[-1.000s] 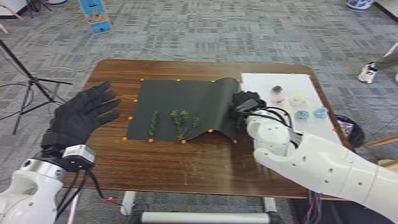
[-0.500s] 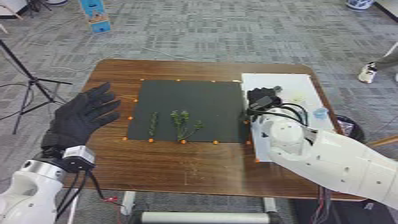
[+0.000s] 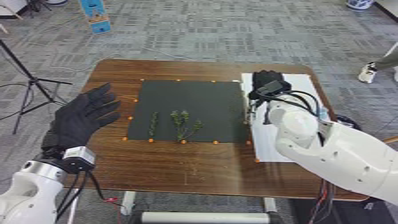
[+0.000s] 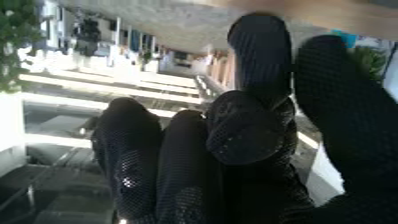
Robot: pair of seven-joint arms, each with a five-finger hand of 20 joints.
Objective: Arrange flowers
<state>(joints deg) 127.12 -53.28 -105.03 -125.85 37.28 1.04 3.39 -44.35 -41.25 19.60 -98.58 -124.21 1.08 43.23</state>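
1. Greenery [image 3: 179, 120] lies on the near part of the flat dark sheet [image 3: 190, 98], stems towards its near edge, probably so blooms can fan above them.
2. Orange markers [image 3: 183, 142] edge that sheet, perhaps as placement guides.
3. The right robot hand [image 3: 269, 80] is over the far part of the white sheet [image 3: 272, 148], fingers curled shut, with nothing visibly gripped; that position would suit picking up another piece.
4. The left robot hand [image 3: 78, 114] is open and holds nothing, at the worktop's [image 3: 169, 170] left side, presumably leaving the arrangement accessible.
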